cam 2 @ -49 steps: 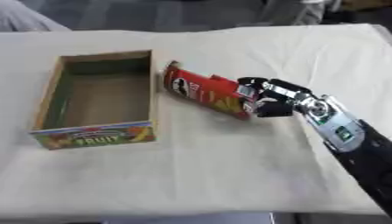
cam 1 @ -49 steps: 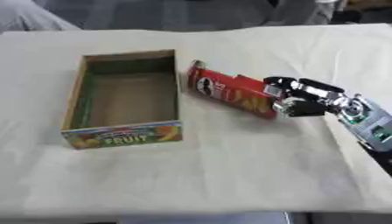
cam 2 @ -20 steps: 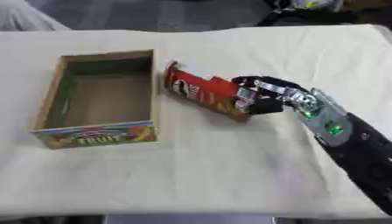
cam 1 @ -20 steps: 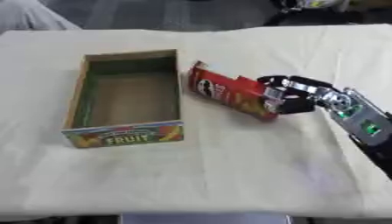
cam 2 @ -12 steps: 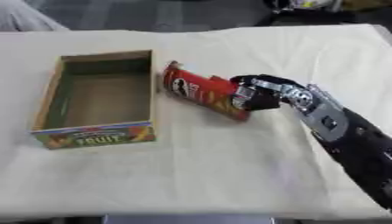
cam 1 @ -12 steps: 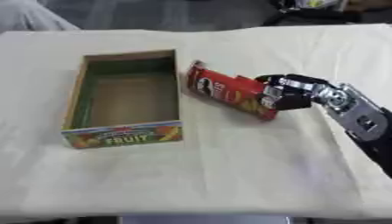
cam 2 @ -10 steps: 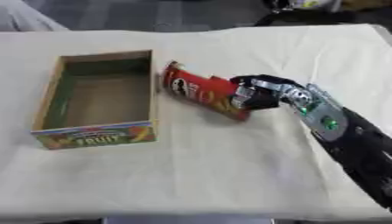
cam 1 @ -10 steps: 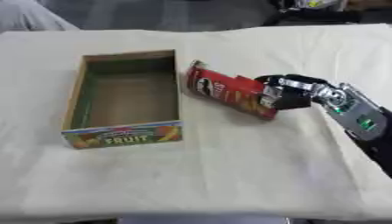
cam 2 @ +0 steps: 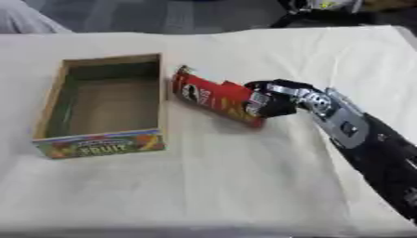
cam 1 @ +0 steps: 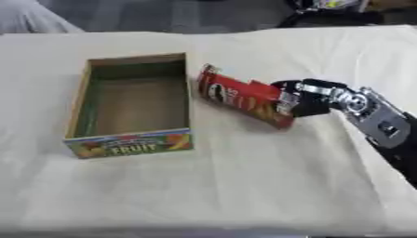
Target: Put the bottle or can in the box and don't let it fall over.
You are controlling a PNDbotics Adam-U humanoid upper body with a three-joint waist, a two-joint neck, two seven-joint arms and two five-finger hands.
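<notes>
Cardboard made up the box, which sat open-topped at the left centre of the frame on the cloth-covered table, its near wall printed with fruit and the word FRUIT. Nothing showed inside it. Just right of the box, near its far right corner, lay the red can, a long tube on its side, its lid end pointing toward the upper left and close to the box wall, its base end pointing toward the lower right. Whether the lid end touched the box could not be told.

Further right, at the centre right of the frame, the right robot hand had its fingers open at the base end of the can, and its arm ran off toward the lower right corner. The left robot hand showed in neither view.

As a judgement, the task was at the grasp stage, with the can not yet lifted. The risk from here lay in a hold taken at one end of a long tube: the free end could sag or swing on lifting and strike the box wall, shoving the box aside. Setting the can upright in the box could also fail if it were released while tilted, since a tall narrow tube topples easily.
</notes>
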